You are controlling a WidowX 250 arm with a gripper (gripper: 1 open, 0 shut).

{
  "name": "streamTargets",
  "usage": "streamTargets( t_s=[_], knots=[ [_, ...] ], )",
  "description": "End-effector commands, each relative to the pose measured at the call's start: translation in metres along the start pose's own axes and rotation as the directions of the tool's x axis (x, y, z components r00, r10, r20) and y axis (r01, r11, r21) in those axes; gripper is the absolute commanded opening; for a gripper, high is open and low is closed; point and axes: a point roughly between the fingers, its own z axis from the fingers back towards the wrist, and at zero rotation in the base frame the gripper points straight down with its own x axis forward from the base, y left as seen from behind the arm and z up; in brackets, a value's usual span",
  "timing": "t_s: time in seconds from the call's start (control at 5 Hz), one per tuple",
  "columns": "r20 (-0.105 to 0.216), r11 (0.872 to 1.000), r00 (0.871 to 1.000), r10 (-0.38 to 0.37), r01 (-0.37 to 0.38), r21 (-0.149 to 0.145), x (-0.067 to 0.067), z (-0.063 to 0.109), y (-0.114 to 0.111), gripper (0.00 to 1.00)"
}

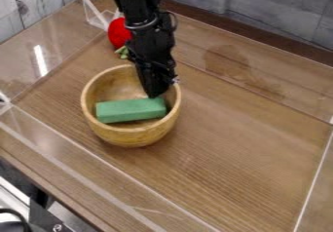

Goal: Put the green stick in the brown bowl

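Observation:
The green stick (130,110) lies flat inside the brown bowl (101,131), left of the middle of the table. My gripper (156,92) points straight down into the bowl, with its fingers shut together. They stand at the stick's right end, just inside the far right rim. Nothing shows between the fingers. I cannot tell whether they touch the stick.
A small red strawberry-like toy (117,30) sits behind the bowl, partly hidden by the arm. Clear plastic walls (39,65) ring the wooden table on the left, front and right. A grey plank wall runs behind.

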Motion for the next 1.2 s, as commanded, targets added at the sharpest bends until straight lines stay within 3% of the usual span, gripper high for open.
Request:
streamTargets(
  t_s=[0.0, 0.2, 0.4, 0.6, 1.0],
  knots=[
    [0.045, 0.999, 0.998, 0.046, -0.047, 0.022, 0.016, 0.0, 0.006, 0.0],
    [0.04, 0.999, 0.998, 0.05, -0.051, 0.02, 0.011, -0.003, 0.018, 0.0],
    [0.035, 0.998, 0.998, 0.057, -0.058, 0.014, 0.014, 0.009, 0.024, 1.0],
    [0.032, 0.998, 0.997, 0.065, -0.065, 0.008, 0.017, 0.02, 0.03, 1.0],
    [0.08, 0.998, 0.995, 0.062, -0.061, -0.014, 0.021, 0.052, 0.02, 1.0]
  ],
)
